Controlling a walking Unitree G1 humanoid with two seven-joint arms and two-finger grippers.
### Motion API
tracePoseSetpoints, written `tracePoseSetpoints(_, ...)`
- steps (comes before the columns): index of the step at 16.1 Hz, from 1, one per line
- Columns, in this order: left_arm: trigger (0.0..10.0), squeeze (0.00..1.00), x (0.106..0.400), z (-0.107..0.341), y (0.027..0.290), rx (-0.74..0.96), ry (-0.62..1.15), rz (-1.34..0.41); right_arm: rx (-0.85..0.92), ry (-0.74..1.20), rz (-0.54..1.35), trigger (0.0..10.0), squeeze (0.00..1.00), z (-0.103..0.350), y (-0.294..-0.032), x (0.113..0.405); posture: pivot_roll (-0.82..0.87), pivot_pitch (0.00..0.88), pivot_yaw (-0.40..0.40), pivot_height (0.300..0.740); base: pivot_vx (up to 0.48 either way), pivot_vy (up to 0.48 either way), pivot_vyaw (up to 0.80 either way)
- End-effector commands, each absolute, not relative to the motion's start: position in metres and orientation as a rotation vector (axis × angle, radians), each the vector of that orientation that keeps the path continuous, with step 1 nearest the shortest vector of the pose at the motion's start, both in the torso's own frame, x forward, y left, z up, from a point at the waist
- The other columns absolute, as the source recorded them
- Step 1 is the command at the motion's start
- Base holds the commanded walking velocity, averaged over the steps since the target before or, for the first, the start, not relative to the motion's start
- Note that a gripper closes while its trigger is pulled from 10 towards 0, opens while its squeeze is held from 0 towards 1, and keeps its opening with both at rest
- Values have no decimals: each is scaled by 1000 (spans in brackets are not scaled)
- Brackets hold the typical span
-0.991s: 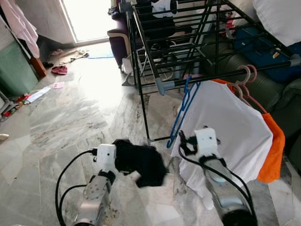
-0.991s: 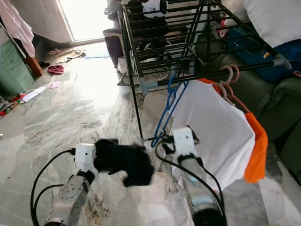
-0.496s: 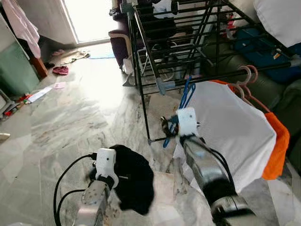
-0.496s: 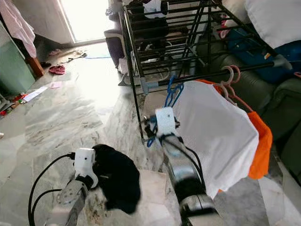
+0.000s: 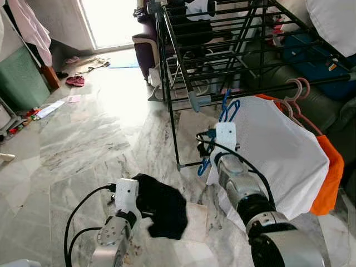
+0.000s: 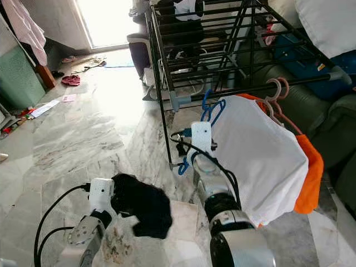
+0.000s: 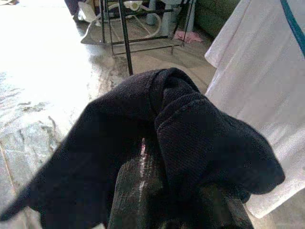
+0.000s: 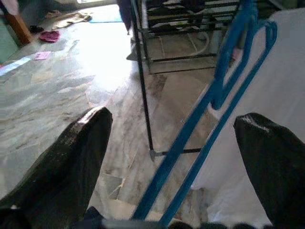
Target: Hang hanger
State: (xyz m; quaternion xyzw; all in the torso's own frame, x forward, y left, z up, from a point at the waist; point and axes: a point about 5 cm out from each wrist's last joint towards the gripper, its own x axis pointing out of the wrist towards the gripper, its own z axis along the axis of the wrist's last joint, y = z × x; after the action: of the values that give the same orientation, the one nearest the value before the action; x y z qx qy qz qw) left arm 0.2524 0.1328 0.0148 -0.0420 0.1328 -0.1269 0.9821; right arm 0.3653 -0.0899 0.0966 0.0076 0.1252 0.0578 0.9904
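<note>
We see the right gripper [image 8: 174, 143] raised toward the lower rail of the black drying rack [image 5: 183, 61], its two black fingers [image 8: 71, 157] spread wide. Between them, in the right wrist view, runs the blue hanger [image 8: 200, 129], and we cannot tell whether either finger touches the plastic. In the head views that blue hanger hangs by its hook from the rail, reaching down toward 7 o'clock to just beside the right gripper [image 5: 207, 149]. Against it at 3 o'clock hangs a white shirt [image 5: 278, 150], and an orange garment [image 5: 328, 178] shows at its far edge, with pink hangers [image 5: 295, 92] hooked on the rail above.

At 7 o'clock from the rack, low over the marble floor [image 5: 83, 144], the left gripper [image 5: 146, 204] holds a black garment [image 5: 164, 206]. In the left wrist view the black cloth [image 7: 157, 143] is bunched over the fingers, so they appear closed on it, though the tips are covered.

Toward 11 o'clock the floor brightens at a sunlit doorway [image 5: 111, 22], where small red items [image 5: 75, 81] and papers [image 5: 50, 109] lie scattered. A green sofa [image 5: 317, 105] stands behind the hanging clothes.
</note>
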Motion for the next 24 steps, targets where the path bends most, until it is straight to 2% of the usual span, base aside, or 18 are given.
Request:
tracePoseSetpoints(1,10000,0,256,22,136,-71,240,-257,71,270,155,10000,0,99,-81,367,-104,22,56,740,0,0,0)
tracePoseSetpoints(4,10000,0,257,22,135,-68,246,-262,111,307,194,10000,0,97,-73,368,-100,23,54,740,0,0,0)
tracePoseSetpoints(7,10000,0,257,22,134,-70,247,-264,95,351,164,10000,0,91,-76,367,-89,28,47,740,0,0,0)
tracePoseSetpoints(10,10000,0,253,20,134,-72,254,-264,97,388,113,10000,0,86,-86,368,-79,31,44,740,0,0,0)
tracePoseSetpoints(12,10000,0,252,20,135,-71,259,-265,92,429,27,10000,0,81,-103,368,-67,30,42,740,0,0,0)
tracePoseSetpoints(21,10000,0,258,24,132,-69,253,-278,-9,427,-130,10000,0,72,-151,363,-90,21,62,740,0,0,0)
tracePoseSetpoints(24,10000,0,259,23,133,-64,258,-282,-14,410,-86,10000,0,71,-155,362,-94,17,68,740,0,0,0)
